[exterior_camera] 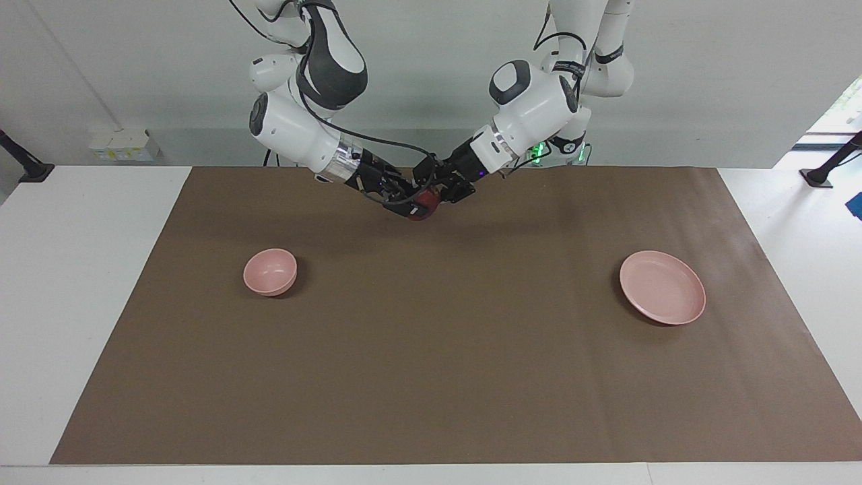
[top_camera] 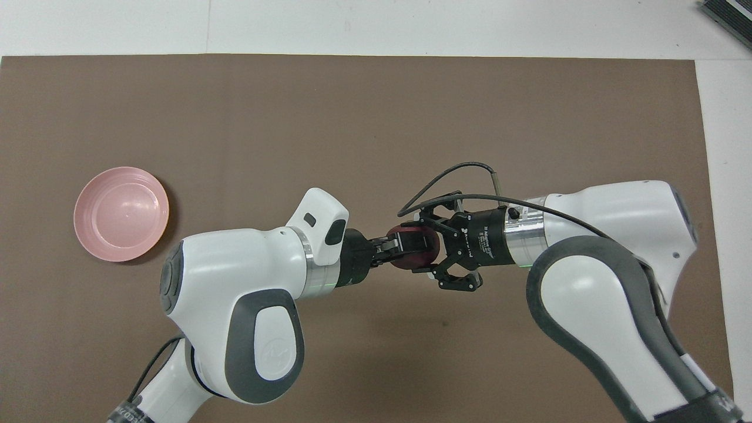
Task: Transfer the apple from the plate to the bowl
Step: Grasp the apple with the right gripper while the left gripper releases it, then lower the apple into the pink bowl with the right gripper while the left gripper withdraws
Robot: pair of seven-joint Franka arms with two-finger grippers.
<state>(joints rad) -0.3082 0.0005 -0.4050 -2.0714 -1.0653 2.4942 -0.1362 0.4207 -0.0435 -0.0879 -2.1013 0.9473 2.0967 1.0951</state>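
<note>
Mat (exterior_camera: 431, 350) covers most of the table. Plate (exterior_camera: 662, 287) lies empty at middle right, bowl (exterior_camera: 270, 271) empty at middle left in the facing view. Left gripper (exterior_camera: 434, 190) and right gripper (exterior_camera: 407, 202), upper centre, are both at the apple (exterior_camera: 422, 203) in mid-air, the left clamped on it, the right still closing. Handover step: I judge the left should let go only once the right's grip is firm, then back off straight, avoiding any twist.
</note>
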